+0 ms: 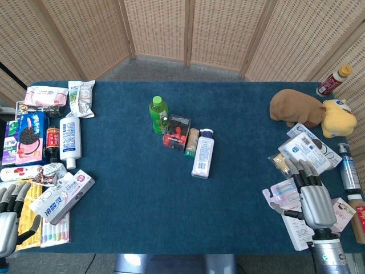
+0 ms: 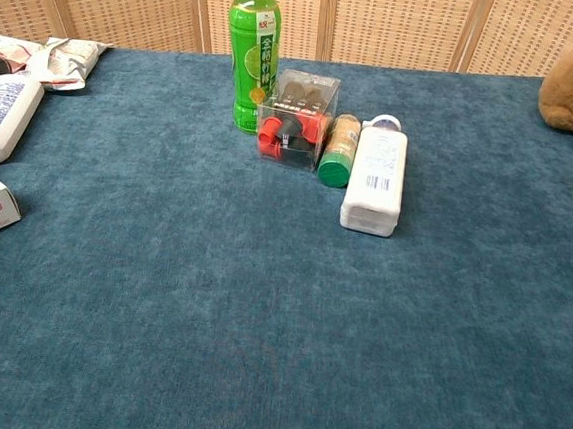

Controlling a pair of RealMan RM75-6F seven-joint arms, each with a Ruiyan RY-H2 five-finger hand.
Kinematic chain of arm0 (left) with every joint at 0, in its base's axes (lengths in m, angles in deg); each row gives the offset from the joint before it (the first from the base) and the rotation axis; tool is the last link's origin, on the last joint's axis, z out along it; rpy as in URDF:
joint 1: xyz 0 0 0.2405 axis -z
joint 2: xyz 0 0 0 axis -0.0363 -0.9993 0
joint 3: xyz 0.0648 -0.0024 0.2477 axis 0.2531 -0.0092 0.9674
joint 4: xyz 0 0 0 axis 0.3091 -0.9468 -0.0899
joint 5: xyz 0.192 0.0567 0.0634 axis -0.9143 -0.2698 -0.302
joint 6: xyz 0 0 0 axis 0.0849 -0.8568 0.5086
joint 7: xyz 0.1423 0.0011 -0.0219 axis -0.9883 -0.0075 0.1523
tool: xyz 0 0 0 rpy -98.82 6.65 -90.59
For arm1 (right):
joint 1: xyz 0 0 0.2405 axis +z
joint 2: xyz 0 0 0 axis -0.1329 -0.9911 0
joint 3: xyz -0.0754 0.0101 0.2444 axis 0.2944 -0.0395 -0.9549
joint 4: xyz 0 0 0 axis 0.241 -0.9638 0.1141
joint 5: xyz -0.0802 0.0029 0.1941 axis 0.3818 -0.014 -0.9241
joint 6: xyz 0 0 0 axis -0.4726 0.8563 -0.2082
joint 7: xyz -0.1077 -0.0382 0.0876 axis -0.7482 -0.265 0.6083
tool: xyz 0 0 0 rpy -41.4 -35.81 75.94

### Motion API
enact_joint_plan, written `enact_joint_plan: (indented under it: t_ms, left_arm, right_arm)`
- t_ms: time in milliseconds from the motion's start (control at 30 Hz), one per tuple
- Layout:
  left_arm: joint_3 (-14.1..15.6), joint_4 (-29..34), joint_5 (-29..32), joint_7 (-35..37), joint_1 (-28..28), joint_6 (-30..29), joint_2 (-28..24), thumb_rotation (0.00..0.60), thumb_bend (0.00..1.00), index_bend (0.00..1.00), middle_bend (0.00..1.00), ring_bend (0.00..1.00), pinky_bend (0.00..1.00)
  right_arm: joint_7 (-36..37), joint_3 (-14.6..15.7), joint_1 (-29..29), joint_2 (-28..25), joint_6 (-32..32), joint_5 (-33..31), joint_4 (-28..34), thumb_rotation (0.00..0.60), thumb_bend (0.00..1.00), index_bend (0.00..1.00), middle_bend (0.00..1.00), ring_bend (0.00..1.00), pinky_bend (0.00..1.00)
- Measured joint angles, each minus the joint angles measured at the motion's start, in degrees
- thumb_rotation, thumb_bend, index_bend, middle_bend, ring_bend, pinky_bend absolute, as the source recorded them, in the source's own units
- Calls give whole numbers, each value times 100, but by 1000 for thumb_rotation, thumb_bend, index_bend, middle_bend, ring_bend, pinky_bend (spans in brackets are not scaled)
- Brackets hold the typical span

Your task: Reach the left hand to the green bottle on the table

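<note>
The green bottle (image 1: 159, 113) (image 2: 253, 51) stands upright near the middle of the blue table, its label facing the chest view. In the head view my left hand (image 1: 9, 214) lies at the near left corner, far from the bottle, fingers apart and holding nothing. At the near right edge my right hand (image 1: 313, 197) rests over some packets with its fingers extended and empty. The chest view shows neither hand.
Right beside the bottle stand a clear box of red-capped items (image 1: 177, 132) (image 2: 297, 118), a small jar (image 2: 339, 149) and a lying white bottle (image 1: 203, 153) (image 2: 375, 177). Packets, a white bottle (image 1: 70, 141) and boxes (image 1: 63, 196) crowd the left side. A plush toy (image 1: 296, 107) lies far right.
</note>
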Motion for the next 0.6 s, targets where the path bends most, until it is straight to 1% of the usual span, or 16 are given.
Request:
enact_joint_plan:
  t_ms: [267,400,500,600]
  left_arm:
    - [-58,70,-181,-166,46,134,29,600,424,59,0,0,0]
    - [-149,150,-185,-111,138,263,-1,600,423,18,0,0,0]
    - [-280,241,-72,113,309,523,-51,600,418,0,0,0,0]
    - [-482,347,171,504,584,977,-117,600,409,0,0,0,0]
  right_arm:
    - [224,90,-139,-89,187,115,5,495,73,0,25,0,0]
    - [406,169,-262,-153,331,183,-43,492,72,0,24,0,0]
    - [510,217,-324,-203,374,214,-51,495,73,0,24,0,0]
    - [534,256,-357,-238,368,223,-26,494,72,0,23,0,0]
